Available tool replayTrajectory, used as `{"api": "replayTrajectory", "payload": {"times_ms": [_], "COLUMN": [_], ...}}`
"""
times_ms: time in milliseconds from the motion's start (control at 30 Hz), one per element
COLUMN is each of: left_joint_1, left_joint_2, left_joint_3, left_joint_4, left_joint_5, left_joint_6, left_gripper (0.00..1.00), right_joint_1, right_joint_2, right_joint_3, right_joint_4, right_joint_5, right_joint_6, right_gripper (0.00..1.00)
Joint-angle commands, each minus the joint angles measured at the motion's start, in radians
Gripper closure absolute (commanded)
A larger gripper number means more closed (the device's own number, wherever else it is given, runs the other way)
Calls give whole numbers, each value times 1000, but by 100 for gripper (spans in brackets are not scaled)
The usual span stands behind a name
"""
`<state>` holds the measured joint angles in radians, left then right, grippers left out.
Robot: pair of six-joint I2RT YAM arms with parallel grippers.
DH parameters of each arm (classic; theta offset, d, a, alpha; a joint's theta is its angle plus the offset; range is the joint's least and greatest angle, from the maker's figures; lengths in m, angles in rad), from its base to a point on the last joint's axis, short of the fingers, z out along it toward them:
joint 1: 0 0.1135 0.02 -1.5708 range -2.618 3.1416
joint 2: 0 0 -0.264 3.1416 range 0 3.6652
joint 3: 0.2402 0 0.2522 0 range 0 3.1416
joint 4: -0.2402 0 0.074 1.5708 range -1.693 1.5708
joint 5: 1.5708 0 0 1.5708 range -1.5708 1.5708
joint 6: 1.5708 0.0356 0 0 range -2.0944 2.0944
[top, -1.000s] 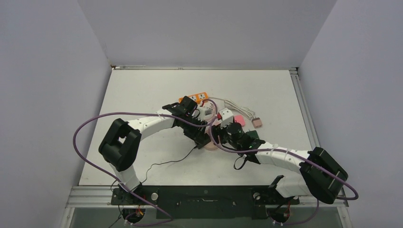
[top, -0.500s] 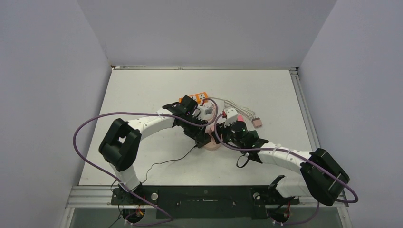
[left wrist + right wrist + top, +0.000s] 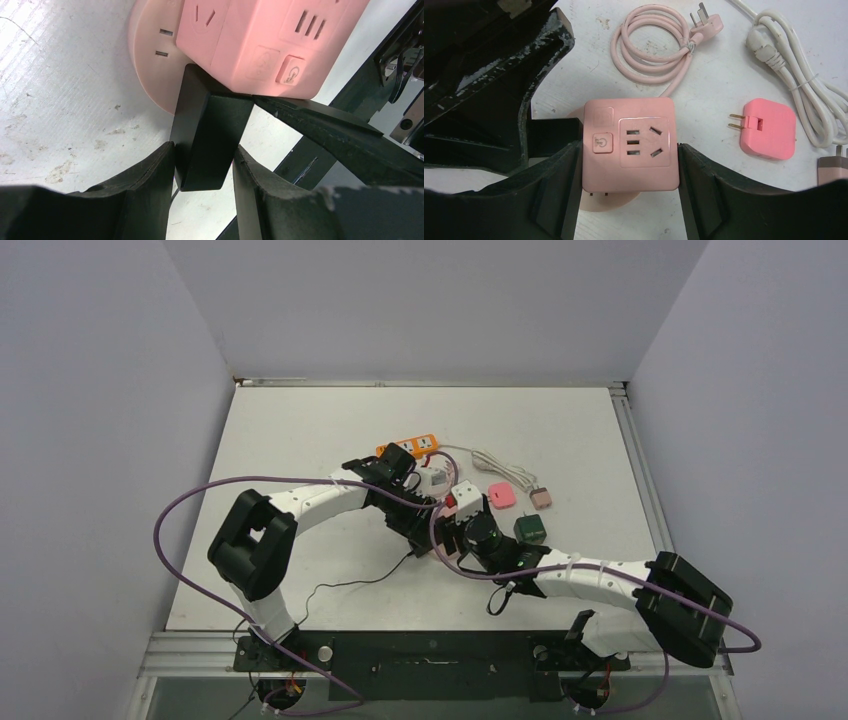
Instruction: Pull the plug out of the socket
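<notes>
Near the middle of the table (image 3: 300,440), the pink socket (image 3: 634,125) is clamped between the fingers of the right gripper (image 3: 629,170). The black plug (image 3: 207,135) is pinched by the left gripper (image 3: 204,160) at the socket's left side, touching it. Whether its pins are seated cannot be told.

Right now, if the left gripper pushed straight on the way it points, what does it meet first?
The left gripper is shut on the black plug, so going on would press that plug against the pink cube socket directly ahead. Nothing else seems to lie between them.
</notes>
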<state>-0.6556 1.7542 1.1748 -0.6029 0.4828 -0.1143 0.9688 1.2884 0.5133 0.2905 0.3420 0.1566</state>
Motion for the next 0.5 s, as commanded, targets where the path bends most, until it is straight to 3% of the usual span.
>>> {"api": "replayTrajectory", "payload": {"times_ms": [0,167,333,367,467], "left_joint_1": [34,34,34,34,34], "left_joint_2": [5,2,1,2,2], "left_joint_3": [-6,-5,-4,-4,-4], "left_joint_4": [-1,-6,-7,-8,-8], "left_joint_5": [-163,-183,-184,-185,-188], "left_joint_6": [-10,-7,-7,-7,-7], "left_gripper": [100,100,100,100,100], "right_joint_1": [-22,-150,-174,-175,-198], "right_joint_2": [-42,-82,-96,-172,-99], "right_joint_3": [41,25,23,23,20], "right_joint_4": [27,42,37,36,42], "right_joint_5": [-26,-245,-292,-299,-331], "right_joint_6": [12,93,111,119,154], "right_gripper": [95,95,95,95,95]}}
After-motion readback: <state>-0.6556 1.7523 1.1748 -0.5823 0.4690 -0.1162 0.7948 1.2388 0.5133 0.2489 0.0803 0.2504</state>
